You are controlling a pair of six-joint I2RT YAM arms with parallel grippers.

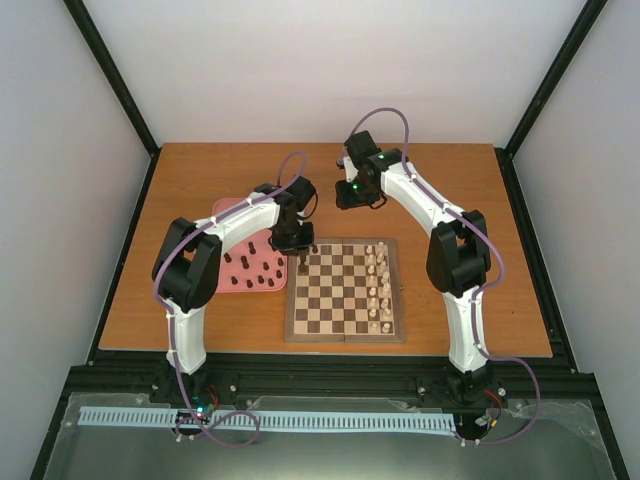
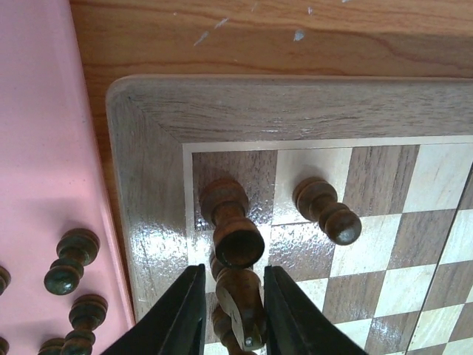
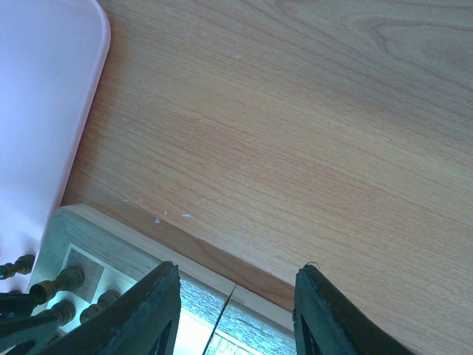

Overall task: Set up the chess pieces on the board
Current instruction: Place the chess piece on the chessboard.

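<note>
1. Progress: the cream pieces fill two files along the right side of the board. Two dark chess pieces stand on its far-left corner squares. Most of the rest lie in the pink tray to the left.
2. The left gripper has its jaws narrowly parted around a third dark piece near that corner; whether they clamp it cannot be told.
3. The right gripper is parted and empty over the table, just beyond the board's far edge.
4. Materials: turned, glossy wooden pieces with knobbed heads; a lacquered checkered board with a grained border; a smooth, round-cornered tray.

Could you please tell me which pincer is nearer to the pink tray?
Left. The left pincer is over the far-left corner of the board, beside the tray; the right pincer hovers over the table beyond the board's far edge.
</note>
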